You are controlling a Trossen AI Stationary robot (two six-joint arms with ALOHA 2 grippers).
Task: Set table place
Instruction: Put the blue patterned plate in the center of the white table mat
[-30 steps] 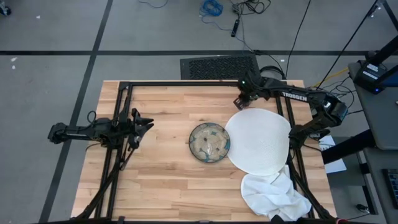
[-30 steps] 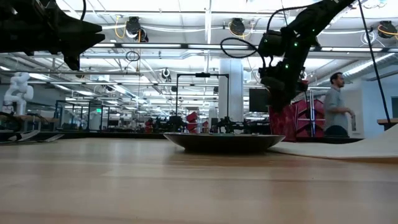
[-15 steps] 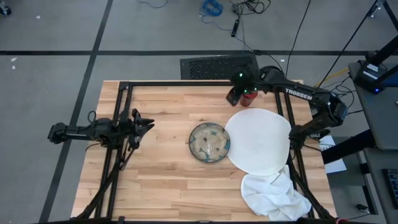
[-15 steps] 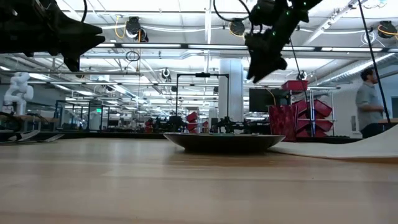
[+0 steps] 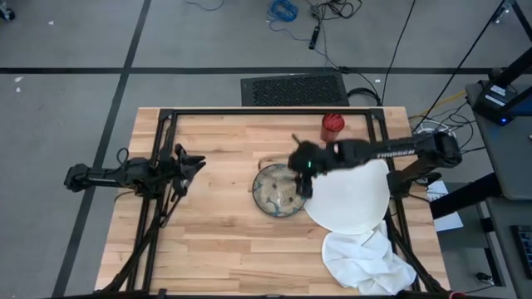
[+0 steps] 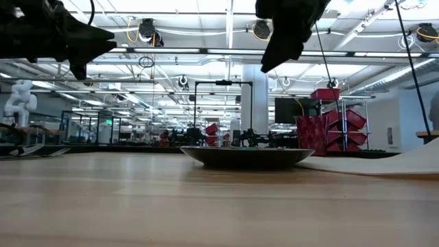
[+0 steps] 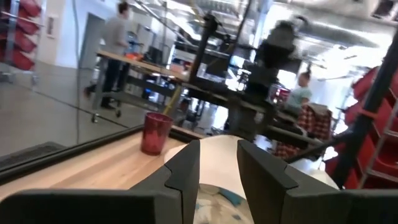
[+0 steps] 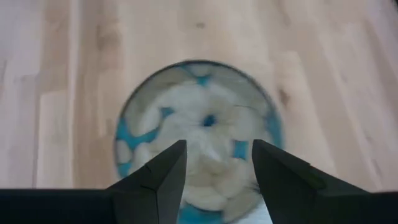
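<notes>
Light butcher-block planks make up the table (image 5: 216,224), which the high view shows ringed by a black tube frame; near its middle lies a blue-and-cream patterned plate (image 5: 274,193), and touching it on the right side is a round white placemat (image 5: 349,203), with a crumpled white cloth (image 5: 366,262) at the near right corner and a red cup (image 5: 332,125) standing near the far edge. The right gripper (image 5: 302,173) reaches in over the placemat and hangs above the plate's right rim, while the left gripper (image 5: 193,164) waits over the left part of the table, well apart from the plate. In the low view the plate (image 6: 247,156) sits flat on the wood with the placemat's edge (image 6: 384,165) to its right; the right gripper (image 6: 285,34) is high above the plate and the left gripper (image 6: 75,38) is up at the picture's left. The left wrist view shows that arm's two dark fingers (image 7: 186,171) parted by a narrow gap with nothing between them, and beyond them the red cup (image 7: 155,132), the placemat (image 7: 224,149) and a bit of the plate (image 7: 214,202); people stand in the room behind. The right wrist view looks straight down on the plate (image 8: 199,124), with that arm's fingers (image 8: 165,174) partly open and empty above it.
</notes>
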